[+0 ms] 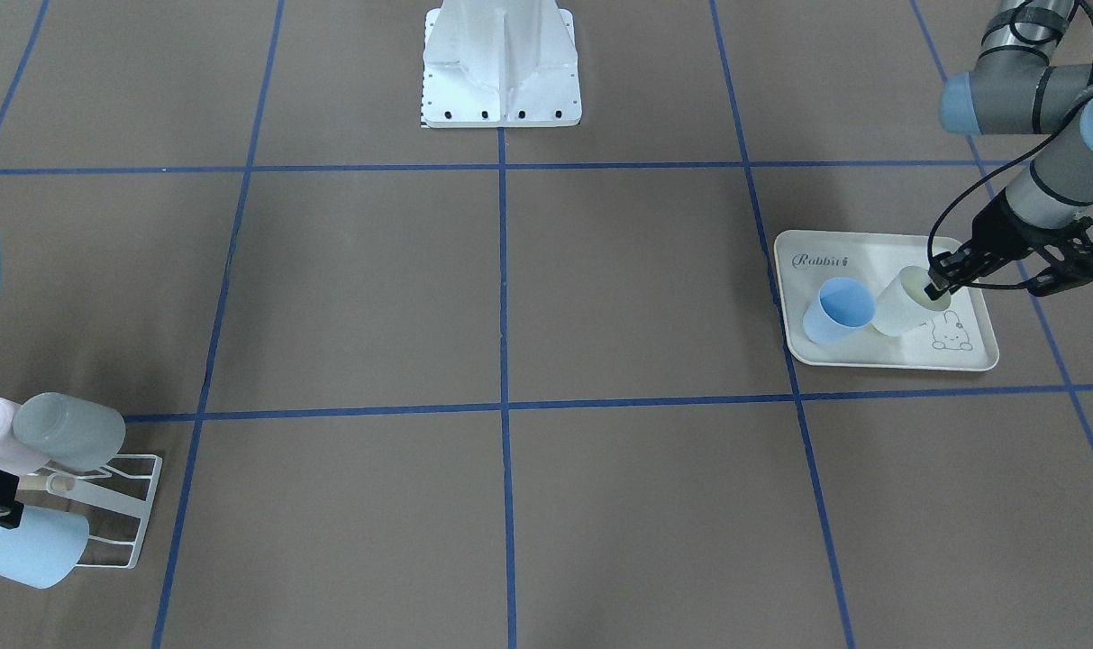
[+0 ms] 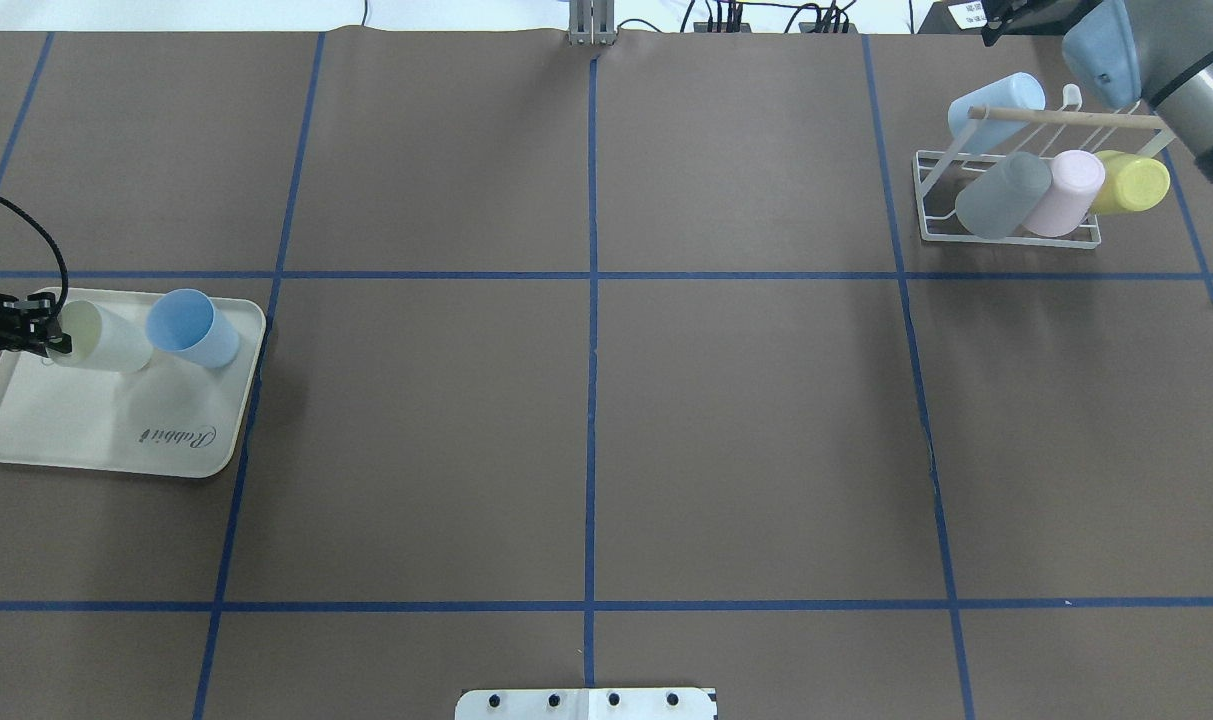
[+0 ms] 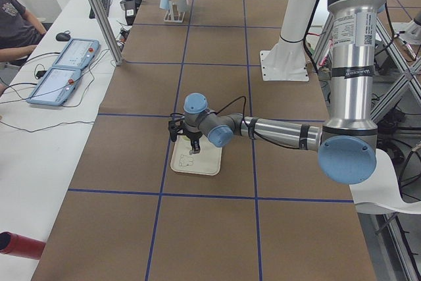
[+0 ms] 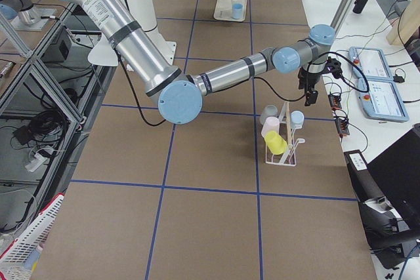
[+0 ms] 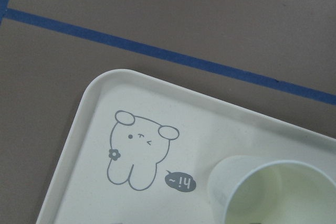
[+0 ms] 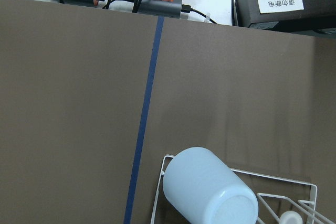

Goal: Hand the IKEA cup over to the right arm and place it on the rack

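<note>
A cream IKEA cup [image 1: 897, 311] [image 2: 106, 340] [image 5: 273, 192] stands mouth-up on a cream rabbit-print tray [image 2: 86, 430], beside a blue cup [image 2: 191, 328]. My left gripper [image 1: 938, 284] [image 2: 56, 343] reaches down from the outer side and is closing on the cream cup's rim. The white wire rack [image 2: 1006, 238] [image 1: 141, 514] with its wooden rod stands at the far right of the table and holds several cups. My right gripper [image 4: 310, 100] hangs just above and beyond the rack. It is open. Its wrist view shows a pale blue cup [image 6: 210, 192] on the rack.
The robot's white base [image 1: 501, 72] sits at the middle of the table's near edge. Brown table with blue tape lines stretches between tray and rack. A side bench with tablets [image 3: 66, 70] and a seated person [image 3: 13, 24] runs along the far side.
</note>
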Available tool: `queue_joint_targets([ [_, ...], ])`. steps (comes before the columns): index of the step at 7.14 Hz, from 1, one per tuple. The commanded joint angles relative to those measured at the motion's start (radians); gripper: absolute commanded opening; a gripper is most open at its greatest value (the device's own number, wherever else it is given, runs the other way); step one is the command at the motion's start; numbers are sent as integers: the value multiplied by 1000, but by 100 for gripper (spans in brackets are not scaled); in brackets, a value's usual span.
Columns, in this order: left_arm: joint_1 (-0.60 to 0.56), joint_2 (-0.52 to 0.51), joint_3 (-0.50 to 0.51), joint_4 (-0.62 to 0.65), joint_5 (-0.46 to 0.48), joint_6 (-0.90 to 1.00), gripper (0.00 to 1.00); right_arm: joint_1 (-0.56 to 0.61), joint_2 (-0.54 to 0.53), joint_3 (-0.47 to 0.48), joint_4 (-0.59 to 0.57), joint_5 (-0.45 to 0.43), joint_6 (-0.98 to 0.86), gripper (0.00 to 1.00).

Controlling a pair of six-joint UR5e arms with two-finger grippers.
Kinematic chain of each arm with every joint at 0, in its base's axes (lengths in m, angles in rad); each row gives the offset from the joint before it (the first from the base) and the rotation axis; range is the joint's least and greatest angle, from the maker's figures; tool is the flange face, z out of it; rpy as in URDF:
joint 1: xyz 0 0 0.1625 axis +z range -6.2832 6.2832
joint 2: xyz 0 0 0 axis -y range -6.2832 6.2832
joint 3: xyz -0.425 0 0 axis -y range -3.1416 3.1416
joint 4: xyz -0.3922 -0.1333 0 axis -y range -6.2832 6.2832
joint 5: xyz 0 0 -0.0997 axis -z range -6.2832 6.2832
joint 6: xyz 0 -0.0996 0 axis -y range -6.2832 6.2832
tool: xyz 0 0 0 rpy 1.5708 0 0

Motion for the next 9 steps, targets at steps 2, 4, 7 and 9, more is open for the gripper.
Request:
queue_joint_targets([
  [2,-86,6,-12,3,-68,47,0,0,-10,15,2,0,3,99],
  [4,-179,2,-63,57,-92,81,0,0,-13,62,2,2,69,99],
  [7,-188,-18,-324,229,-103,64,0,-5,-155,353,5,55,219,99],
  [9,-184,-97,-357,223,-169,-135,0,-11,-206,510,5,95,351,99],
])
